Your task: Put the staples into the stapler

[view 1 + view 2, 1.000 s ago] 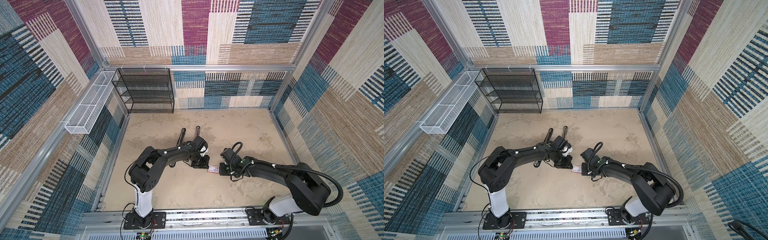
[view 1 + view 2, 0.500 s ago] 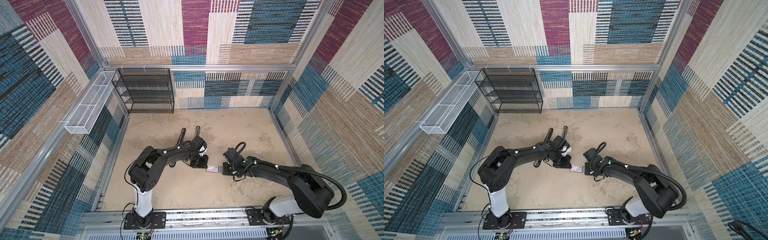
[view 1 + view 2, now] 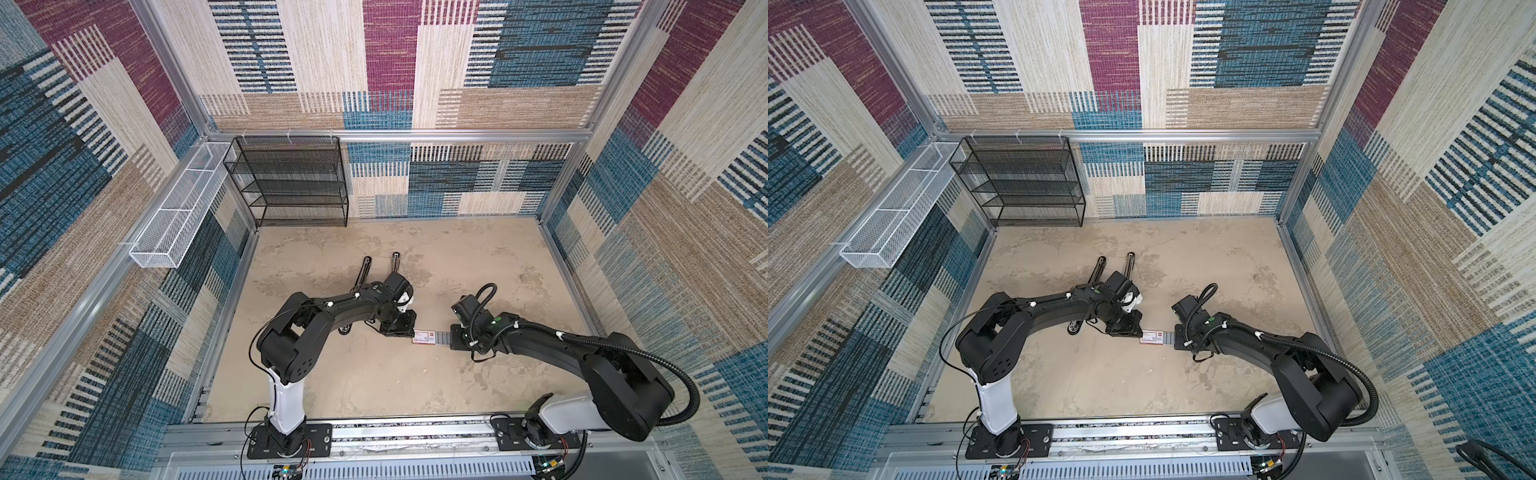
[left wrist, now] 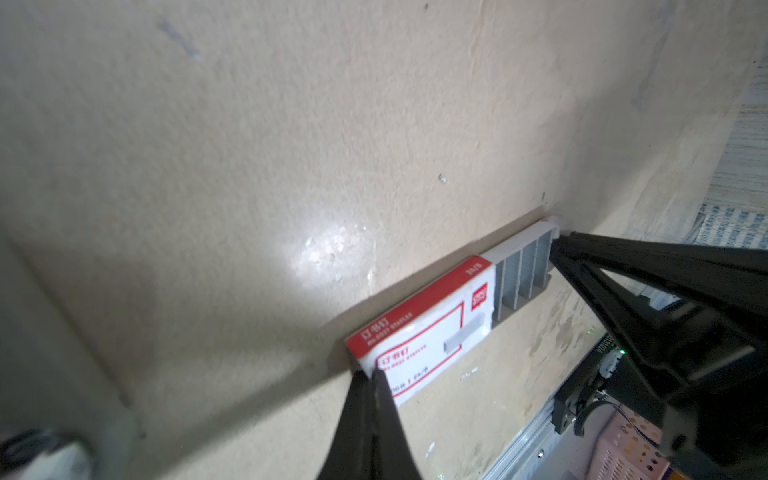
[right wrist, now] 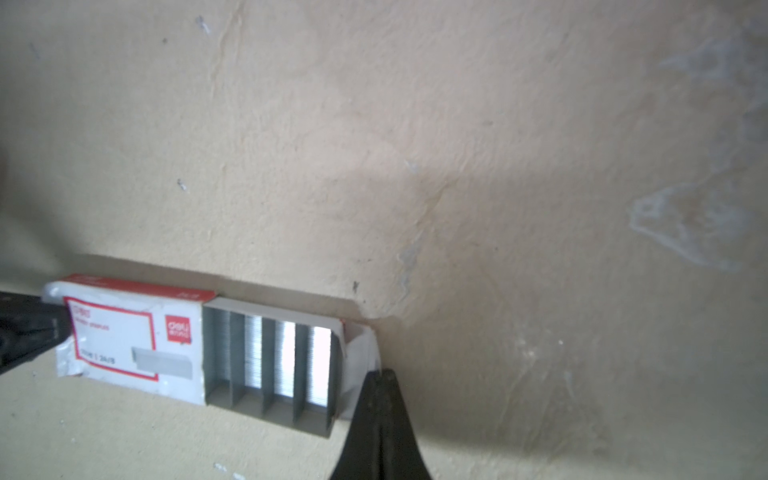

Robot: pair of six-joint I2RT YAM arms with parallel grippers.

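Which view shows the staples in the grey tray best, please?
The right wrist view: the staples gleam in rows inside the tray. The left wrist view shows them smaller, duller; in both top views, only a grey sliver.

The box point(image 3: 423, 337) and its pulled-out tray point(image 3: 443, 339) lie mid-table, with both ends occupied. The left gripper point(image 4: 370, 376) clamps the box end and the right gripper point(image 5: 380, 374) clamps the tray flap. The stapler point(image 3: 365, 271) and the left arm point(image 3: 332, 311) block the side behind and to the left. The table point(image 3: 478, 257) is free at the far right and along the near edge. A shelf point(image 3: 291, 183) fills the rear left corner.
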